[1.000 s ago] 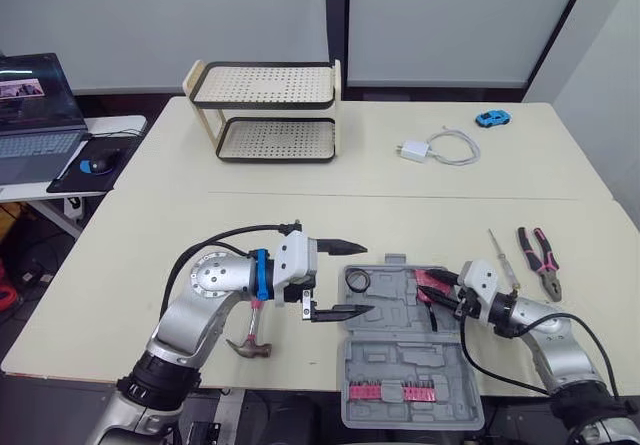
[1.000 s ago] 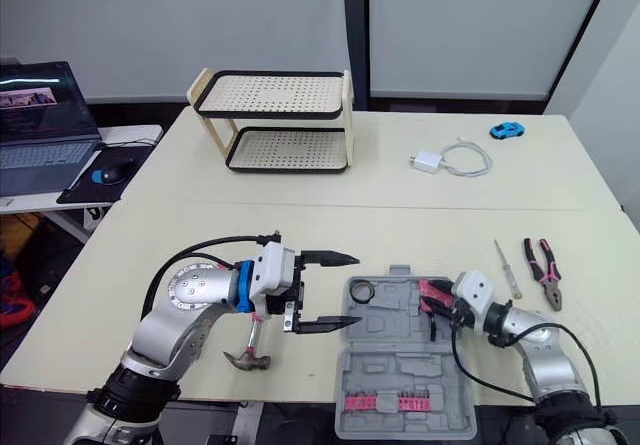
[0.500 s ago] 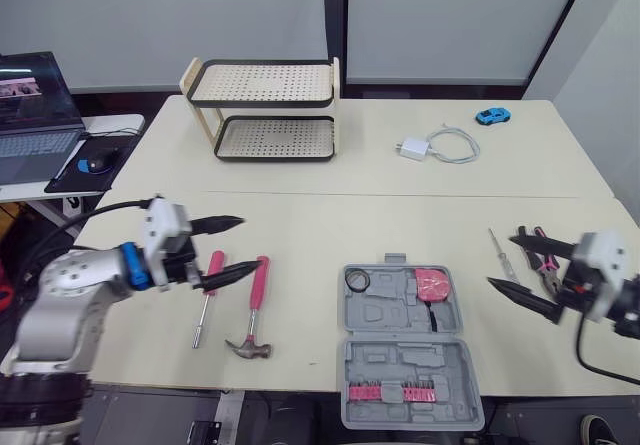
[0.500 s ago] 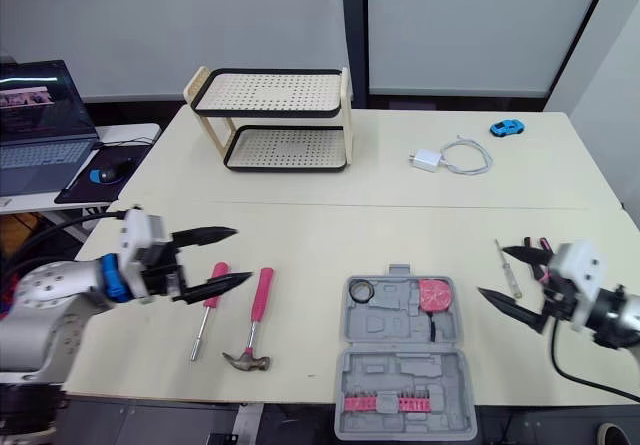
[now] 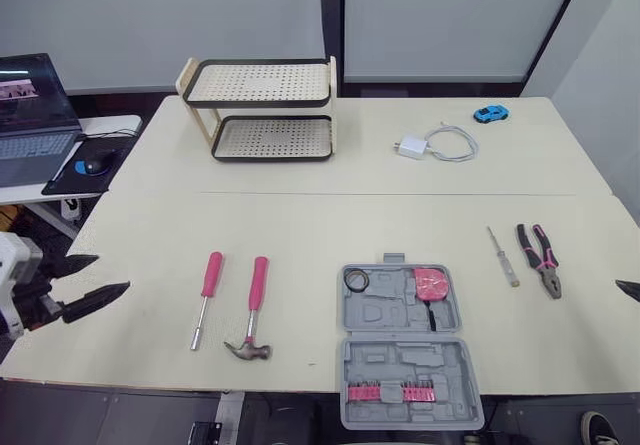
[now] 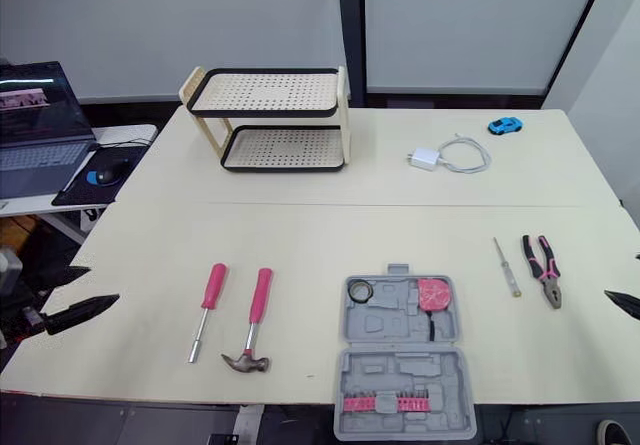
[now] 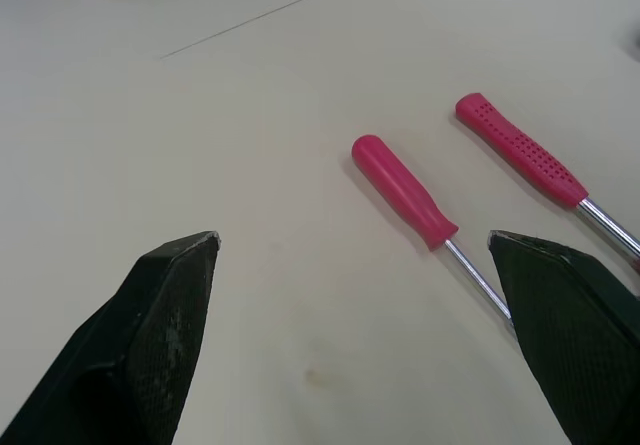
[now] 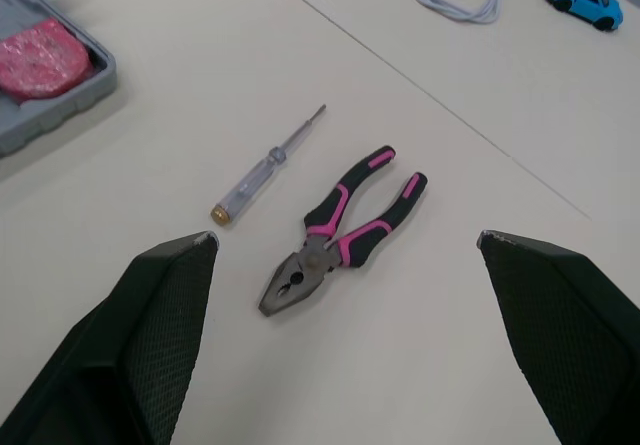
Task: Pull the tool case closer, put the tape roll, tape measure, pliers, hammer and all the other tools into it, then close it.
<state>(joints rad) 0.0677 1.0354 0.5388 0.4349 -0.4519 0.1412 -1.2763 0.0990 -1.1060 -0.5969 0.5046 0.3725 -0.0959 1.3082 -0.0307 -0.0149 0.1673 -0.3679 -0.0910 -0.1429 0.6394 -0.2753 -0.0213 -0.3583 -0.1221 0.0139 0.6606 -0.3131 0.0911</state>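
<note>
Both spread, the left gripper (image 5: pixel 113 272) and right gripper (image 8: pixel 345 234) are being withdrawn from the tool case (image 5: pixel 400 350), hammer (image 5: pixel 253 303) and pliers (image 5: pixel 540 261) unpacked.

Left gripper (image 5: pixel 108 273) low at left frame edge, fingers wide apart; right gripper (image 8: pixel 345 237) at right frame edge, fingers wide apart.

A pale cream desk (image 5: pixel 330 215), crossed by a thin seam (image 5: pixel 400 195), stretches ahead of the left tool (image 5: pixel 112 273). Far beyond it stands a two-tier rack (image 5: pixel 262 110) with perforated shelves. Past the tool's outer side a white side table (image 5: pixel 110 123) carries a laptop (image 5: pixel 35 130) and mouse (image 5: pixel 97 164). Pale wall panels (image 5: pixel 150 15) and a dark post (image 5: pixel 334 15) close the back.
</note>
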